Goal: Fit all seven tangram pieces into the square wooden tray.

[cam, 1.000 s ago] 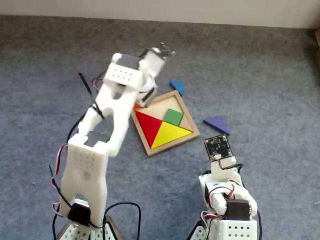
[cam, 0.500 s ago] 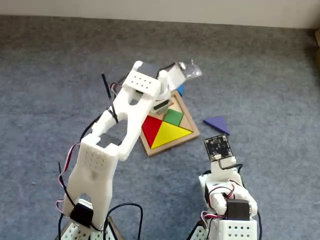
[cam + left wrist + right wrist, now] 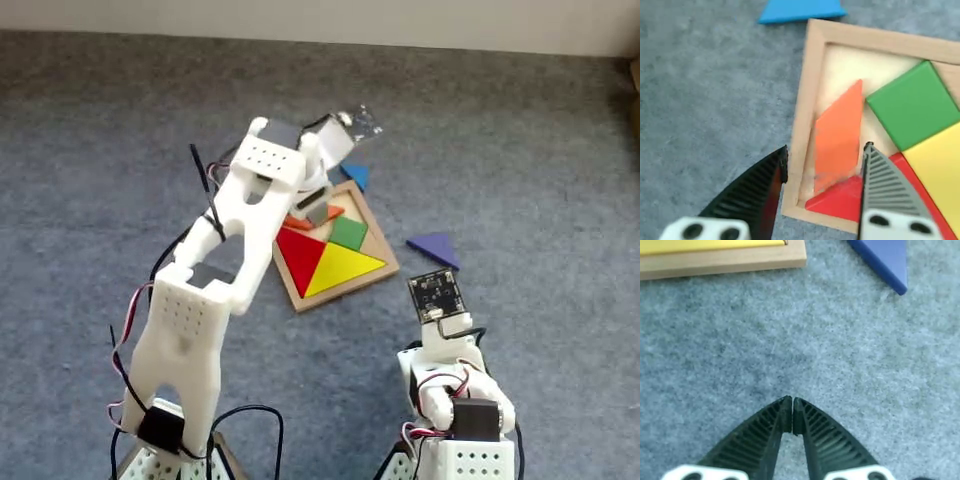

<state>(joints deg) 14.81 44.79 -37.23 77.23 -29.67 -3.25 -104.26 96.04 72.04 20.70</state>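
Underlying the wooden tray [image 3: 340,289], grey carpet [image 3: 540,130].

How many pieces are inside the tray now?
4: orange along the tray's edge, red touching it, green beside yellow. The arm may hide more.

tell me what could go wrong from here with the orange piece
1. The orange parallelogram lies in the wooden tray with one end against or on the red triangle. It may not sit flat and could jam there.
2. The left gripper is open across the tray's rim, with one finger outside it. Closing or lowering might catch the rim and shift the tray.
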